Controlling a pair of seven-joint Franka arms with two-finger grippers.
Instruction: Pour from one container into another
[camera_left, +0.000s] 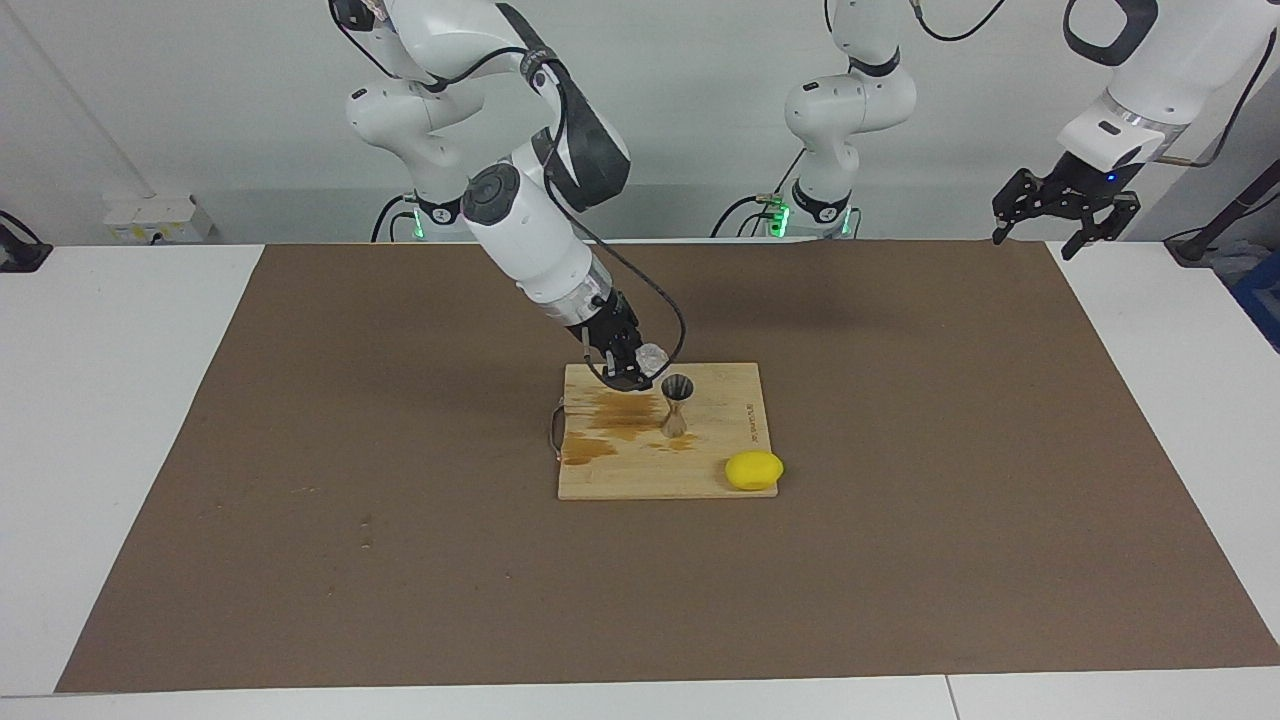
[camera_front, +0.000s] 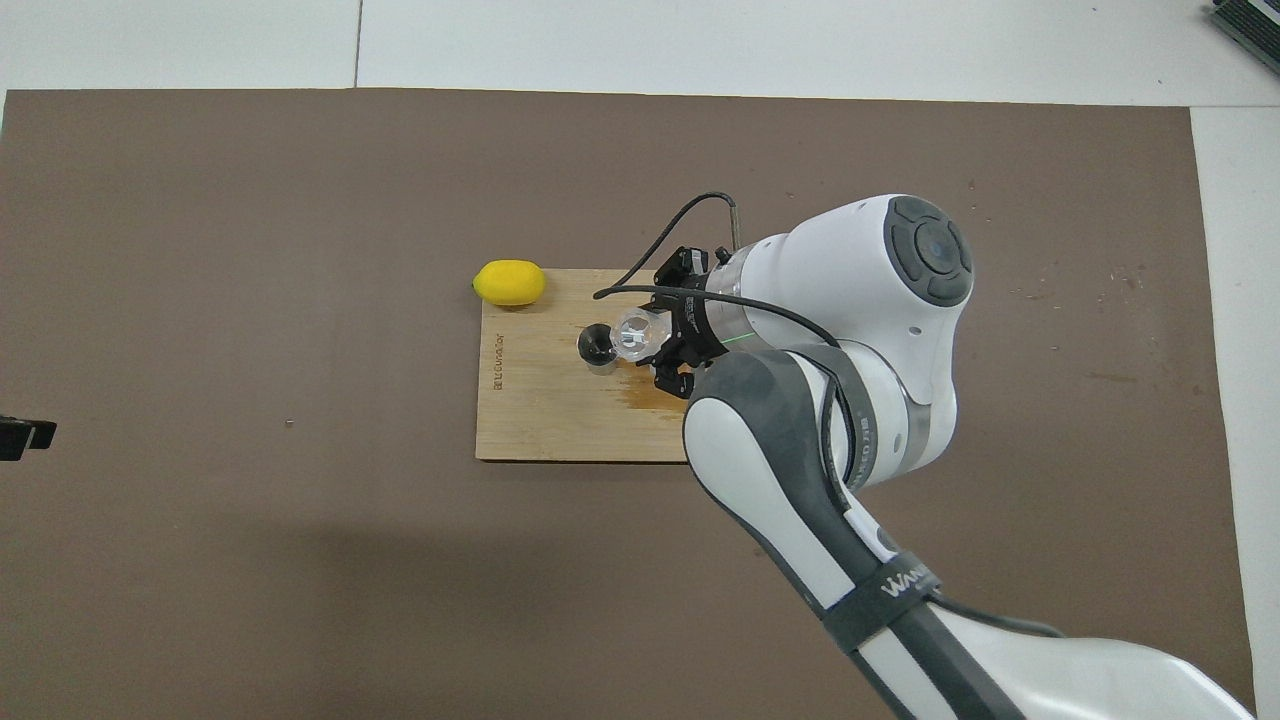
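**Tipping the glass over the jigger**

The right hand (camera_left: 628, 362) is clamped on the small clear glass (camera_left: 651, 355), holding it in the air just beside and slightly above the mouth of the metal jigger (camera_left: 676, 404). The jigger stands upright on the wooden board (camera_left: 720, 470), near its middle. From overhead the glass (camera_front: 637, 333) sits right next to the jigger's dark opening (camera_front: 597, 345), with its rim turned toward it, so the pour looks to be under way or about to begin.

Brown wet stains (camera_left: 612, 418) spread over the board beside the jigger, toward the right arm's end, so liquid has already missed. To do this step well, the glass lip should be brought squarely over the centre of the narrow mouth before tilting further, then rotated slowly so the stream stays thin. The jigger is light and narrow-waisted; a knock from the glass or a finger would likely topple it.

A lemon (camera_left: 754, 470) rests at the board's corner, well clear of the pour. The left hand (camera_left: 1062, 210) waits high over the desk's edge, fingers spread apart.
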